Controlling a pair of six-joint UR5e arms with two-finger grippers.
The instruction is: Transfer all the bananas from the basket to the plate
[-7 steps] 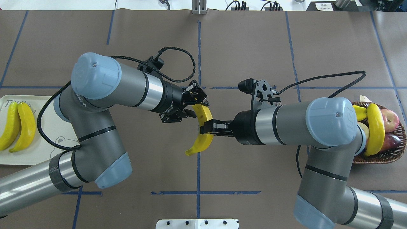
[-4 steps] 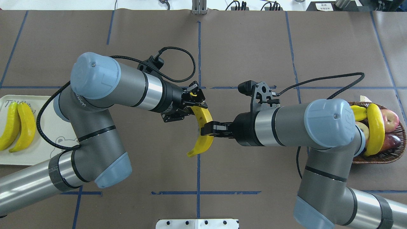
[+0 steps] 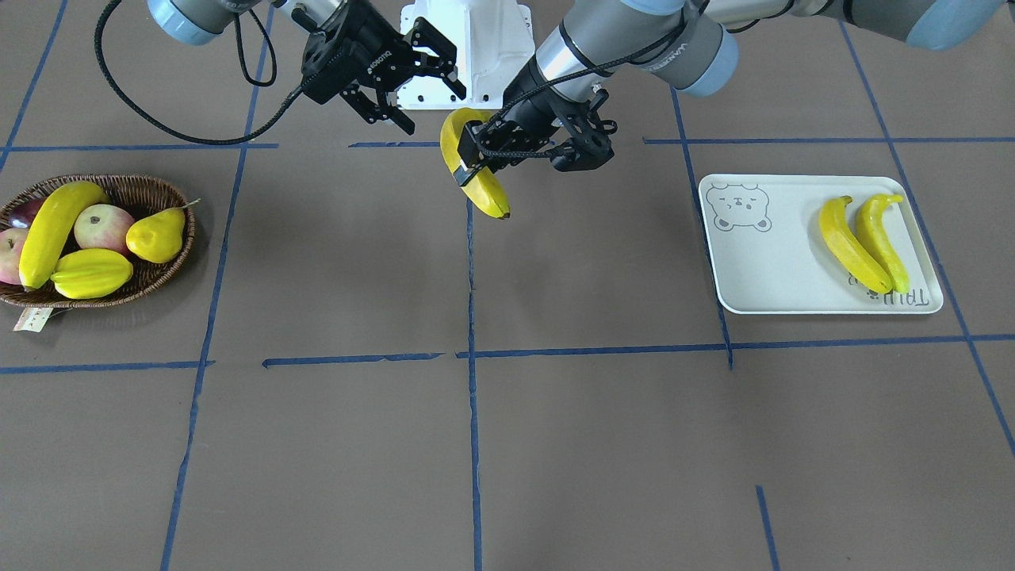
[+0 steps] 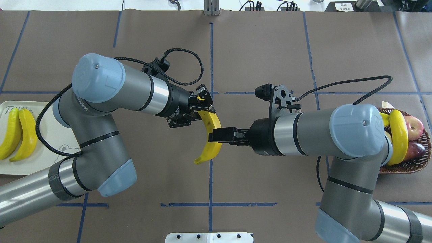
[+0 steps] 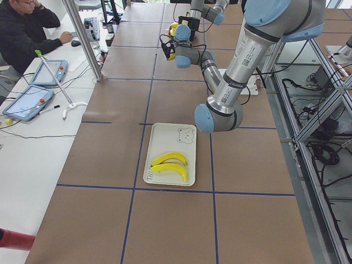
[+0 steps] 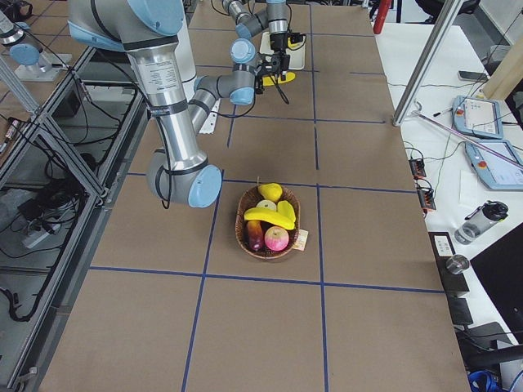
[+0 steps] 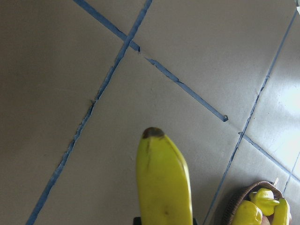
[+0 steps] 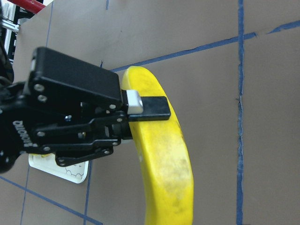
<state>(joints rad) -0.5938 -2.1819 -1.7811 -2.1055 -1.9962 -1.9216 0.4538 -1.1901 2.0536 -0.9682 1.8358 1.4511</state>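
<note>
My left gripper is shut on the upper end of a banana and holds it above the table's middle. The right wrist view shows one left finger pressed on this banana. My right gripper is open beside the banana, its fingers spread. One banana lies in the wicker basket at the table's right end. Two bananas lie side by side on the white bear-print plate at the left end.
The basket also holds a yellow pear, a starfruit and apples. A paper tag hangs off its rim. The white robot base is behind the grippers. An operator sits beyond the table.
My right gripper has let go of the banana and opened. My left gripper has shut on its upper end and shifted slightly left with it.
</note>
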